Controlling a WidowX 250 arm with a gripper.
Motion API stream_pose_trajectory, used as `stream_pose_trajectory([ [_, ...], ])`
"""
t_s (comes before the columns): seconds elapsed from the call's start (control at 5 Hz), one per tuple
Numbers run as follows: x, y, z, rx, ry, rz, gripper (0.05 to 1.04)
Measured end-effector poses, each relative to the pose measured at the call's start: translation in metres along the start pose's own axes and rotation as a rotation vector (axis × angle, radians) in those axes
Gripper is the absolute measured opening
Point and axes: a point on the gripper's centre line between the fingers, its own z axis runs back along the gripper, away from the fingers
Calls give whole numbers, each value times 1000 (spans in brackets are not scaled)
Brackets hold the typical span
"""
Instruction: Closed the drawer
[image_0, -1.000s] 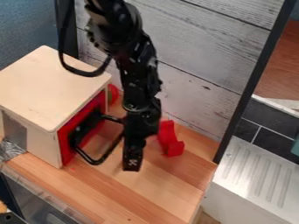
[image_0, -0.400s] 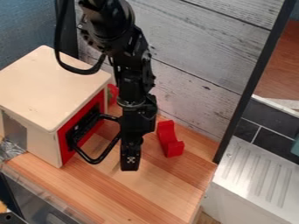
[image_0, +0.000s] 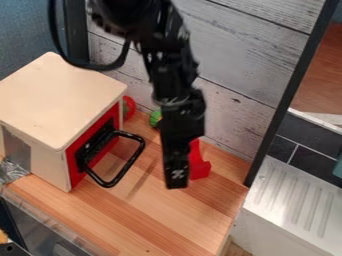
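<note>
On the wooden surface (image_0: 137, 222), the pale box (image_0: 60, 95) sits toward 10 o'clock. The claw (image_0: 176, 180) hangs near the middle, right of the box; whether it is apart or together cannot be told. The red drawer (image_0: 75, 166) sits in the box, facing 4 o'clock, its front's long axis running 7 to 1; its black handle (image_0: 129, 164) juts toward 4.
</note>
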Motion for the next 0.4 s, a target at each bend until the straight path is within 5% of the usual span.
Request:
stream_pose_trajectory([
  [0.4,-12,-11,52,133,47,281,1001],
])
